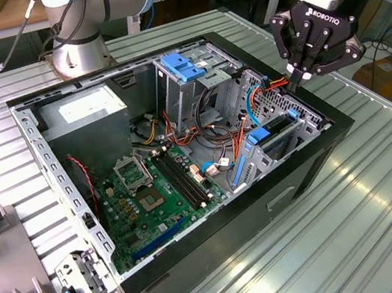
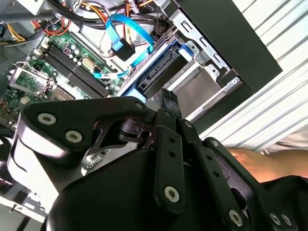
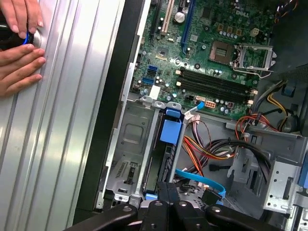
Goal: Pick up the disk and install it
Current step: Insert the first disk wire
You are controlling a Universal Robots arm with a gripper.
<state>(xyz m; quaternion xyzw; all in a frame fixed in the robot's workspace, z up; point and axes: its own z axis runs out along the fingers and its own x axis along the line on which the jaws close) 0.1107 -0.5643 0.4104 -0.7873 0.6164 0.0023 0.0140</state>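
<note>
Hovering my pincer (image 1: 298,77) over the disk (image 3: 165,161) in its bay
I am holding my fingertips pressed together with nothing between them, just above the drive bay (image 3: 131,139) at the corner of the case (image 1: 312,160) toward the exterior view's right; the disk is standing on edge in that bay, its blue rail tab showing, so I judge I am poised to press it home rather than carry it, while a person's hands (image 3: 19,53) are resting on the table (image 1: 387,196) outside

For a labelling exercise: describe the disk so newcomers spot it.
Find the open computer case. At its corner on the exterior view's right, below the gripper, the disk sits in a bay. Unlike the bare slot alongside, it has blue rails.
</note>
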